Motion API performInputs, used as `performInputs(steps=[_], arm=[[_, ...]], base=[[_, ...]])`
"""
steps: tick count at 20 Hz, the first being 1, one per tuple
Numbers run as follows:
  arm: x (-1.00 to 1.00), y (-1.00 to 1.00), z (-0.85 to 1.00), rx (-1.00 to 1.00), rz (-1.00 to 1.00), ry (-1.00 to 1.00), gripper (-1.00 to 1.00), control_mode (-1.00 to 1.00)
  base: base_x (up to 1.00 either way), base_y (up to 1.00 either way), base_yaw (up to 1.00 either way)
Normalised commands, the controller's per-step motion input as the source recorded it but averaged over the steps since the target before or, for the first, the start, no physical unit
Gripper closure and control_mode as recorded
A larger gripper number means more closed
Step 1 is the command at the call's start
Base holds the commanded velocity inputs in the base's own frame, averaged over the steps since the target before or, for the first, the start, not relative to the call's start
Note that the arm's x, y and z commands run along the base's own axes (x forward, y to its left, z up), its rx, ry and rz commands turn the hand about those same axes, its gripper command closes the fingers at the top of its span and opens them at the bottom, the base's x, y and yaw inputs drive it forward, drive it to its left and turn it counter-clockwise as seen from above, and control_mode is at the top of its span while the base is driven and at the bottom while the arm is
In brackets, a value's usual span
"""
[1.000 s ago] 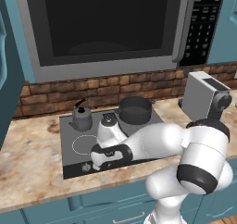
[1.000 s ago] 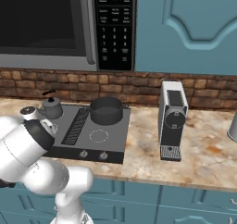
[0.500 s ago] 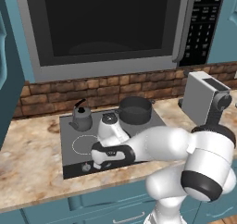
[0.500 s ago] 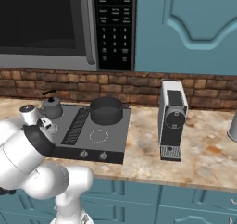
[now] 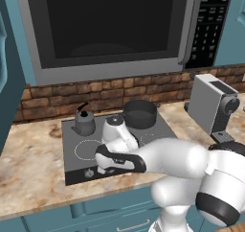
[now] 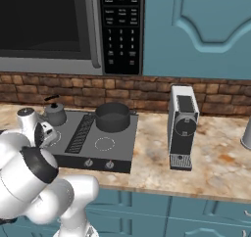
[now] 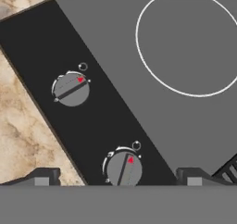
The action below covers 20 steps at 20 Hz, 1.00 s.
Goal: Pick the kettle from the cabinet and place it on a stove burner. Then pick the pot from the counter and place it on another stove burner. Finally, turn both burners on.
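Note:
The kettle (image 5: 85, 122) stands on the rear-left burner of the dark cooktop (image 5: 72, 154), and the pot (image 5: 139, 113) sits on the rear-right burner. From the right base, the kettle (image 6: 55, 114) and the pot (image 6: 112, 116) stand side by side. My gripper (image 5: 99, 165) hangs low over the cooktop's front strip, pointing down. In the hand view the gripper (image 7: 118, 177) is open, its fingertips (image 7: 42, 177) on either side of a round knob (image 7: 124, 167). A second knob (image 7: 71, 89) lies further along the strip. An empty front burner circle (image 7: 194, 42) lies beyond.
A coffee machine (image 6: 182, 128) stands on the marbled counter (image 6: 152, 162) right of the cooktop. The microwave (image 5: 110, 25) hangs above, with a brick backsplash behind. A teal wall cabinet (image 6: 206, 30) is at upper right. Two front knobs (image 6: 88, 163) show by the cooktop's right half.
The hand has shifted slightly left and settled over the front knobs; the elbow has swung right. Kettle and pot have not moved.

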Motion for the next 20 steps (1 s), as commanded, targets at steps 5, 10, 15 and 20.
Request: performInputs(steps=[5,10,15,20], arm=[[-0.10,-0.14,0.18,0.00,0.00,0.00,-1.00,-1.00],[-0.08,-0.19,0.11,0.00,-0.02,0.00,-1.00,-1.00],[-0.07,-0.22,0.14,0.00,-0.05,0.00,-1.00,-1.00],[-0.06,-0.25,0.12,0.00,-0.07,0.00,-1.00,-1.00]], base=[[0.00,0.00,0.00],[0.00,0.00,0.00],[0.00,0.00,0.00],[0.00,0.00,0.00]])
